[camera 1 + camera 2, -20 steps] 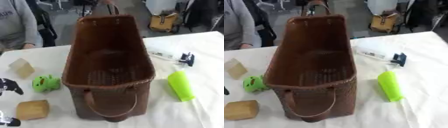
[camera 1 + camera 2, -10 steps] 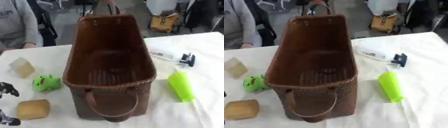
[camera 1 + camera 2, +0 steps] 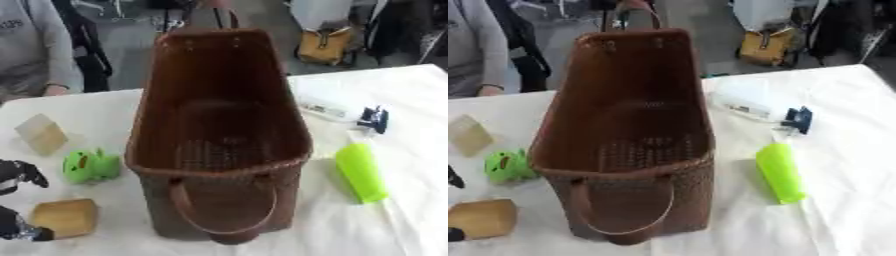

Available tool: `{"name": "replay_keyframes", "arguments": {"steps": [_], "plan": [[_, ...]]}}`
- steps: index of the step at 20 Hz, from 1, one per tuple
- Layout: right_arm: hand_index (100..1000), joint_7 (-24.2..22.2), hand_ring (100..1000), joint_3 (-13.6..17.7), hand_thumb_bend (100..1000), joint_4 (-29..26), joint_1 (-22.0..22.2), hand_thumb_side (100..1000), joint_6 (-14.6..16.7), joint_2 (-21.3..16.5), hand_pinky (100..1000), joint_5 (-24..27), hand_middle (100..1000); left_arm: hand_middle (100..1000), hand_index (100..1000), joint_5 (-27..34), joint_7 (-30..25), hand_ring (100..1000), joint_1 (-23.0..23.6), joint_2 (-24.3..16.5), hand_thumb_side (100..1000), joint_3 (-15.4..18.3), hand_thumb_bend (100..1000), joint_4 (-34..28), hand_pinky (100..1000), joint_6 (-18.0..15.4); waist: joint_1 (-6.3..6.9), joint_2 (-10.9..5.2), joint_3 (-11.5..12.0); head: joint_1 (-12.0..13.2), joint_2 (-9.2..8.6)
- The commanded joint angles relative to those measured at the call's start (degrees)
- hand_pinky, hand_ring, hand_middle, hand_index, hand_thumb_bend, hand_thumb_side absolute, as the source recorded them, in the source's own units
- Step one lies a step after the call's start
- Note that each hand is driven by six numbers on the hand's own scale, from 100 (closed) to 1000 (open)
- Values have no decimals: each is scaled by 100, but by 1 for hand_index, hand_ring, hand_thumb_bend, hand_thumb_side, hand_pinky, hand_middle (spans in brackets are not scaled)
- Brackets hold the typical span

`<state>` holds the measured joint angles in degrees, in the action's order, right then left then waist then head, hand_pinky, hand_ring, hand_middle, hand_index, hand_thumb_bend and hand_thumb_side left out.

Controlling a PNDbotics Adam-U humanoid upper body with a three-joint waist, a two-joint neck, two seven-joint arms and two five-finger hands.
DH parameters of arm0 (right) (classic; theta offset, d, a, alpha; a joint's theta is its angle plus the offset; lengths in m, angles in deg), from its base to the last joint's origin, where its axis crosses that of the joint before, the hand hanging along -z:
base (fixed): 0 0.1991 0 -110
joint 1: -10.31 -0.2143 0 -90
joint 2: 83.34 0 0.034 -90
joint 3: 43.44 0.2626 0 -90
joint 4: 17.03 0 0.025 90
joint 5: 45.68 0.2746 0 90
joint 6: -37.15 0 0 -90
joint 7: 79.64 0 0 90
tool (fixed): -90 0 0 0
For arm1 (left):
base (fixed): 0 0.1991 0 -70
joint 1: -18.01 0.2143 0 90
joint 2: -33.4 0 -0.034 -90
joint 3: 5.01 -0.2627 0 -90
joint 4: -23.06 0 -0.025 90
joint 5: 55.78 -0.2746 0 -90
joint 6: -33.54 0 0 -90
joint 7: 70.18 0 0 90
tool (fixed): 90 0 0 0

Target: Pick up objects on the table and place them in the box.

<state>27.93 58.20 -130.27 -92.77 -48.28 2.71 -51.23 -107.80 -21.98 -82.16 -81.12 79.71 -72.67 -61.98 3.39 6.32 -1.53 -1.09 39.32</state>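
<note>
Where left hand (image 3: 17, 175) shows, both eye views

A white cloth (image 3: 411, 90) covers the table and shows creases toward the lower right of the frame. Beyond the table's far edge, in the upper left, a person in a grey top (image 3: 31, 45) stands close to the table, one hand (image 3: 54, 90) at its edge. A dark bag or garment (image 3: 86, 50) hangs just beside that person. In the upper right, a yellow-brown bag (image 3: 325, 44) sits on the grey floor (image 3: 131, 35), with a white object (image 3: 765, 14) behind it and dark shapes (image 3: 411, 30) at the far right.
</note>
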Motion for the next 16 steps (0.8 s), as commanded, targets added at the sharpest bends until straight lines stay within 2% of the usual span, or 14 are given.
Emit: {"name": "replay_keyframes", "arguments": {"steps": [1, 10, 16], "plan": [[777, -15, 640, 62, 100, -53, -44, 780, 6, -104, 516, -9, 687, 769, 834, -51, 63, 830, -114, -94, 660, -15, 1000, 15, 783, -63, -16, -46, -4, -9, -16], [776, -22, 639, 63, 100, -46, -45, 780, 7, -93, 516, -6, 687, 761, 825, -120, -83, 829, -244, -44, 652, -158, 1000, 242, 783, -210, -19, -40, -17, -28, -18], [776, -24, 639, 60, 100, -42, -45, 780, 6, -75, 516, -4, 686, 755, 824, -461, 135, 825, -402, 96, 653, -236, 1000, 508, 778, -240, -27, -37, -24, -17, -12]]}}
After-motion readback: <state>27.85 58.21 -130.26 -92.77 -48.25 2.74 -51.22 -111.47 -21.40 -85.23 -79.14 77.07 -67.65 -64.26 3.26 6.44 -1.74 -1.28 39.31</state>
